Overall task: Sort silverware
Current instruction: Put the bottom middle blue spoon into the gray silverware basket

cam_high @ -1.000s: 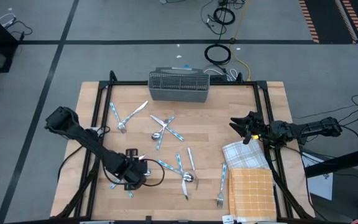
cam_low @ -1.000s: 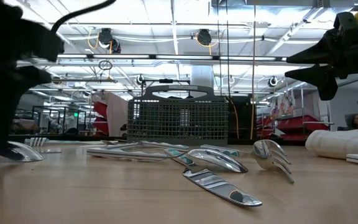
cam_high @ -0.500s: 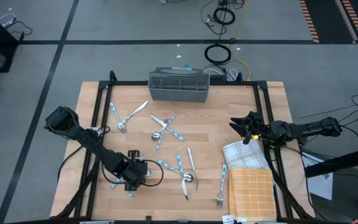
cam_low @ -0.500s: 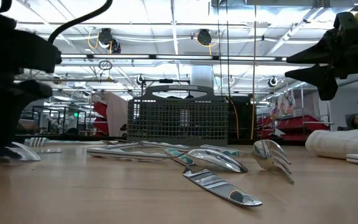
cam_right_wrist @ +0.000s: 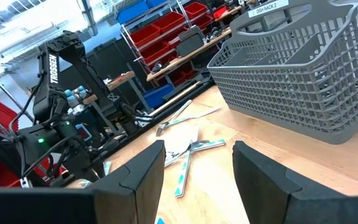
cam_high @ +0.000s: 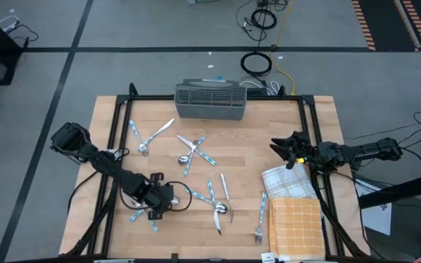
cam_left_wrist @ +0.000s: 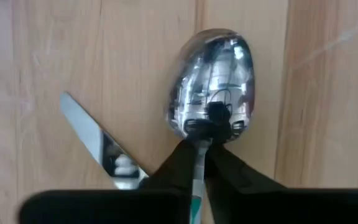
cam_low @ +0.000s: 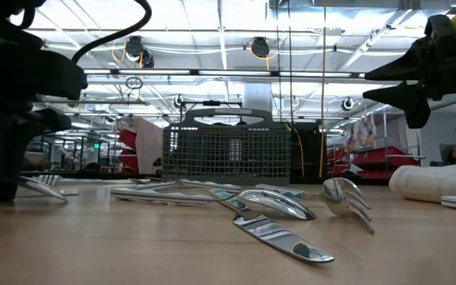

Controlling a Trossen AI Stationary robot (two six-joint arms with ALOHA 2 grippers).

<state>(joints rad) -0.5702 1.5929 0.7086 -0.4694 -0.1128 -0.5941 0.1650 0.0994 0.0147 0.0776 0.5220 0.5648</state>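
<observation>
From above, the left gripper [cam_high: 159,207] sits at seven o'clock on the table [cam_high: 247,139]; the right gripper [cam_high: 282,148] hovers at three o'clock, jaws apart and empty. The left wrist view shows its fingers [cam_left_wrist: 179,158] pinched on a spoon [cam_left_wrist: 211,118] lying on the wood.

"TROSSEN" on left arm [cam_right_wrist: 53,68], "DISH RACK 2" on caddy [cam_right_wrist: 303,68]
</observation>
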